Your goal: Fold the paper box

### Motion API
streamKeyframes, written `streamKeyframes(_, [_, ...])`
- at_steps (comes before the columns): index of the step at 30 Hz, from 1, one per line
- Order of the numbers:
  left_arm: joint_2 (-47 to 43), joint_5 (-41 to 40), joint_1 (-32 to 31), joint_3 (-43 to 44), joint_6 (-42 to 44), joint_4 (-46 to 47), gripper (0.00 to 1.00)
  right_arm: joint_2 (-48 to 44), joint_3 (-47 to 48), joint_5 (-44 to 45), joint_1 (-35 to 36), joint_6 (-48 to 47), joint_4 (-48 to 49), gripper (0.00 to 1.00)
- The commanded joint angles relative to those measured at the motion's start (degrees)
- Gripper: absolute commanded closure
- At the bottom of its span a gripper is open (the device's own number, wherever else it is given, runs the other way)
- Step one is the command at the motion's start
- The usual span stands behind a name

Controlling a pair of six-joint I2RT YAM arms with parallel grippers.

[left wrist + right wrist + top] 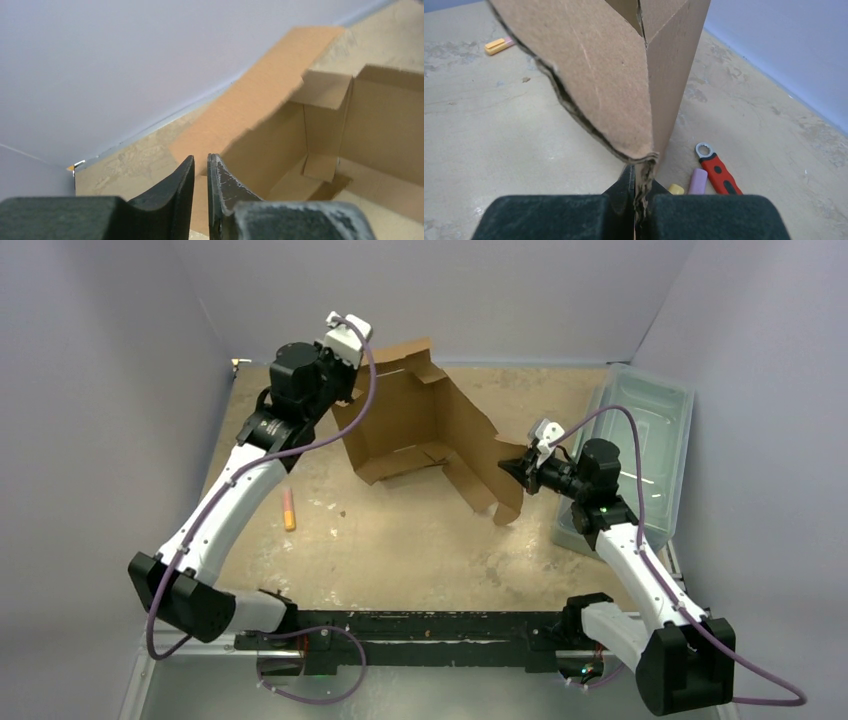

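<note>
At the far centre of the worktop (400, 550) stands the half-formed box (410, 420). The left arm stretches to the box's left wall. The left gripper (201, 160) shows a narrow gap, and its grip cannot be told. The bent right arm's right gripper (636, 175) clamps the near-right flap. Only the right wrist view shows a wrench (718, 167) beside that flap. A bin (650, 430) borders the right arm.

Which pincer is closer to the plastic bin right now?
Right. The right pincer, shut on a flap of the paper box, is on the box's side toward the plastic bin; the left pincer is at the box's opposite wall.
</note>
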Motion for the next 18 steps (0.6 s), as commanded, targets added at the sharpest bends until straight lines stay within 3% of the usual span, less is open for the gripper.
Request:
streamKeyframes(1, [-4.7,-4.0,0.9,-1.4,-5.5,7.3,0.83,-0.3,2.8,1.5,0.0,-0.4,1.2,1.00])
streamKeyframes(7, [-10.4,-5.5,1.1,-5.6,-11.7,3.8,0.68,-0.1,2.9,1.2,0.0,-0.3,1.1,1.00])
streamKeyframes(18, [-29.9,-4.3,1.3,-29.4,-17.4,2.0,0.64,0.2,3.1,0.2,0.0,-0.1,0.9,1.00])
